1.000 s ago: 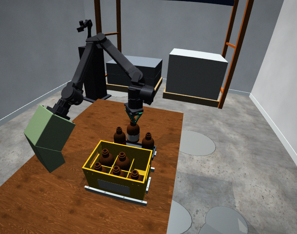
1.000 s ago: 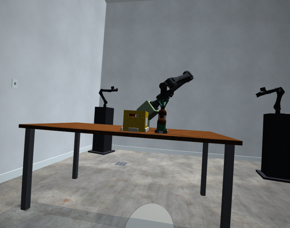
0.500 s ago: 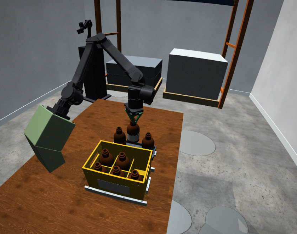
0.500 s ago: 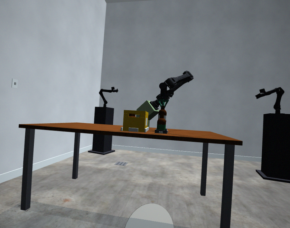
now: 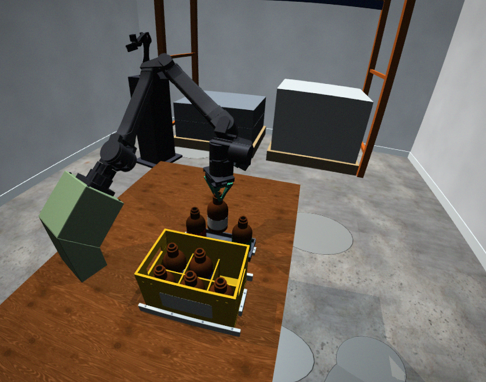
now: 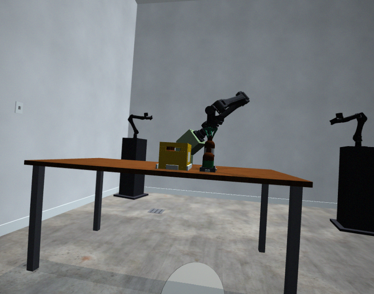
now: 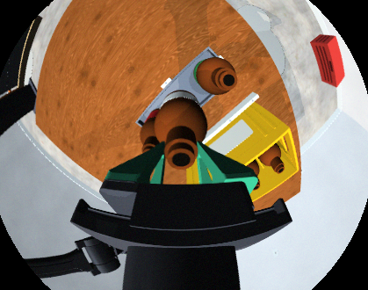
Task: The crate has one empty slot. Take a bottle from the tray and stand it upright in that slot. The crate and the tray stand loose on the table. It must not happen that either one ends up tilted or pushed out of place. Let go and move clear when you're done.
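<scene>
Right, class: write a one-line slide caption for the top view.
Pincer grips the middle bottle by its neck, lifted above the tray behind the yellow crate.

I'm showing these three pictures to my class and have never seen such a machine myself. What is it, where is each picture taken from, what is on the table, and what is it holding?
It is one black jointed robot arm ending in a two-fingered gripper. One picture looks down from above, one from the side across the room, one from a camera on the arm's wrist.

On the wooden table stand a yellow crate with five brown bottles and one free slot, and behind it a small tray with two bottles.

The gripper is shut on the neck of a third bottle, lifted above the tray.
</scene>
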